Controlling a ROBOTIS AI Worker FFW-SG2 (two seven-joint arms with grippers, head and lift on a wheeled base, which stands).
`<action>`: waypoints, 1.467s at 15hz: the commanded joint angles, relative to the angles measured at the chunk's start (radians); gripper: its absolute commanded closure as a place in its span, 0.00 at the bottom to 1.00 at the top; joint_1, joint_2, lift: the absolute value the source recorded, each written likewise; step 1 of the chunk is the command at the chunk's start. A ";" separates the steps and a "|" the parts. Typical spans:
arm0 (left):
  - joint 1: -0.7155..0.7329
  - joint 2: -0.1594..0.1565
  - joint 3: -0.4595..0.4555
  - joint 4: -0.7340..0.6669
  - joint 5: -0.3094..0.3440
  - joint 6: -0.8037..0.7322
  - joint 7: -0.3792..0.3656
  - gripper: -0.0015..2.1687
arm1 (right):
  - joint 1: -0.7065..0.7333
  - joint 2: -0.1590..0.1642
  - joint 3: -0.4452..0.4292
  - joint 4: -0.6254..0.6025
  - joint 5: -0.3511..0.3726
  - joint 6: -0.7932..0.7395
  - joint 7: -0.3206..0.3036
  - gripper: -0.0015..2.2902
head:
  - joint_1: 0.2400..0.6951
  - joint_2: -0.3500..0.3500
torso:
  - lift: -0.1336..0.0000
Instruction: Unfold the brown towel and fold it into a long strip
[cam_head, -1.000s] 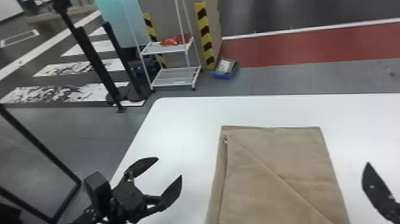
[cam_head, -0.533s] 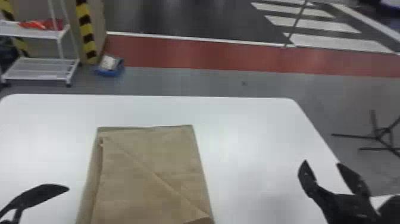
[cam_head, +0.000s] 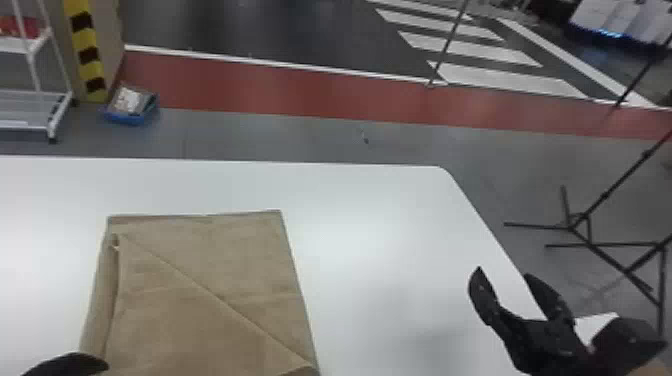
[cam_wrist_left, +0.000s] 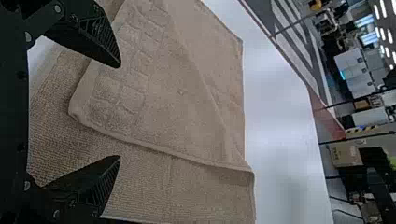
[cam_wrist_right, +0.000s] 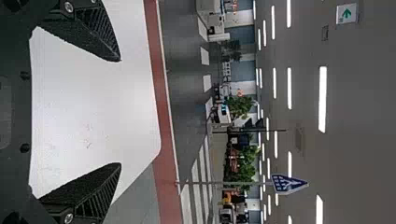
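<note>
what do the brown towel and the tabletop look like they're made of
The brown towel looks like soft, matte woven cloth, probably terry cotton: its surface is fuzzy, with a stitched-looking hem and a raised block pattern. The white tabletop seems hard and smooth with a slight sheen, showing soft bright patches; it could be laminate or plastic, and the look alone doesn't settle which.

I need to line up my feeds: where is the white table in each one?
Head view: white table across the lower part, under the brown towel, with its far right corner right of centre.
Left wrist view: the pale surface just past the towel.
Right wrist view: between the right claw's fingers and on beyond them.
Shared landmark: the red floor strip beyond the table.
</note>
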 joint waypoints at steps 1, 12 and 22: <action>-0.001 0.000 -0.021 -0.001 -0.048 0.017 0.014 0.10 | -0.006 0.002 0.000 0.003 -0.004 0.016 0.005 0.04 | 1.00 0.00 | 0.08; -0.001 -0.001 -0.027 0.016 -0.121 0.042 0.100 0.21 | -0.029 0.002 -0.010 0.026 -0.022 0.043 0.028 0.04 | 1.00 0.00 | 0.08; -0.010 -0.006 -0.053 0.013 -0.117 0.042 0.160 0.30 | -0.035 0.002 -0.011 0.031 -0.022 0.056 0.031 0.04 | 1.00 0.00 | 0.08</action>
